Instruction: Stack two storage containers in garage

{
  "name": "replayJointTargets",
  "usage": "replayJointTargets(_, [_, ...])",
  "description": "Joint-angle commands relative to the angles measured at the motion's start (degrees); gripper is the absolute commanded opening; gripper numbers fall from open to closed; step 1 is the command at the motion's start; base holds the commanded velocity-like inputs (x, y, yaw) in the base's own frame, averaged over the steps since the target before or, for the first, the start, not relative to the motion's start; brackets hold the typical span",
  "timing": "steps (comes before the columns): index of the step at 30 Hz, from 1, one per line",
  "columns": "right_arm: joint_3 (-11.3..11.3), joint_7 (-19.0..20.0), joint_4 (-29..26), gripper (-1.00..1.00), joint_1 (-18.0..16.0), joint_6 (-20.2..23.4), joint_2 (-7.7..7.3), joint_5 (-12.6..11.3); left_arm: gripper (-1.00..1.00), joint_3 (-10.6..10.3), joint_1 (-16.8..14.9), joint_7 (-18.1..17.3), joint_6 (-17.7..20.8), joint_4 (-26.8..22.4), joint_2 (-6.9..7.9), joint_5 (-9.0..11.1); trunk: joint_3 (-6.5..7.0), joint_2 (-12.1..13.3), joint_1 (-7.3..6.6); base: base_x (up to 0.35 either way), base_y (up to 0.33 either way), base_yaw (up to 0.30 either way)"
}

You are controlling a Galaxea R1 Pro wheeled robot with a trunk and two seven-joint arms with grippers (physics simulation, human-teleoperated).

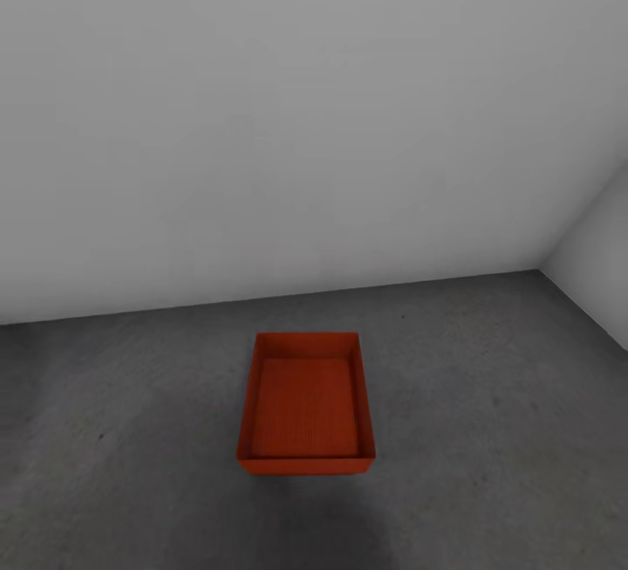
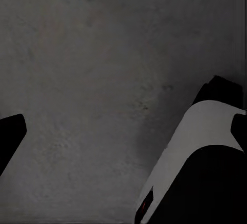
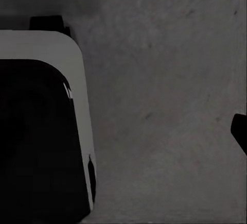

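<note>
Gripper states cannot be told, 1 red-orange, lidless, thin-walled storage container (image 1: pixel 306 406) upright on grey concrete floor (image 1: pixel 488 430).

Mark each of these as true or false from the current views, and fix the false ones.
1. A red-orange storage container sits on the dark grey concrete floor. True.
2. A second container is stacked on top of it. False: the container is open and empty, with its inner bottom showing and nothing resting on it.
3. The container has a lid on. False: it has no lid.
4. A plain white-grey wall stands behind the container. True.
5. The container touches the wall. False: a strip of bare floor lies between them.
6. The wrist views look down on mottled grey concrete. True.
</note>
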Motion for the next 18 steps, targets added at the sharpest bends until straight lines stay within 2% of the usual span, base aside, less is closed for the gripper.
replayJointTargets(1, [0.49, 0.00, 0.17, 1.00, 0.33, -0.38, 0.11, -0.61, 1.00, 0.22, 0.29, -0.26, 0.11, 0.01, -0.21, -0.03, 0.15, 0.39, -0.23, 0.000, 0.000, 0.000])
replayJointTargets(9, [0.47, 0.13, 0.17, 1.00, 0.97, -0.33, 1.13, -0.30, 1.00, 0.22, 1.87, -5.53, -0.05, 0.00, -0.61, -0.14, 1.59, 3.60, -1.98, 0.000, 0.000, 0.000])
replayJointTargets(18, [0.54, 1.56, 0.17, 1.00, 1.90, -0.23, 1.27, 0.01, 1.00, 0.22, 3.14, -6.48, -0.60, 0.00, -0.61, -0.31, 3.21, 7.21, -3.96, 0.000, 0.000, 0.000])
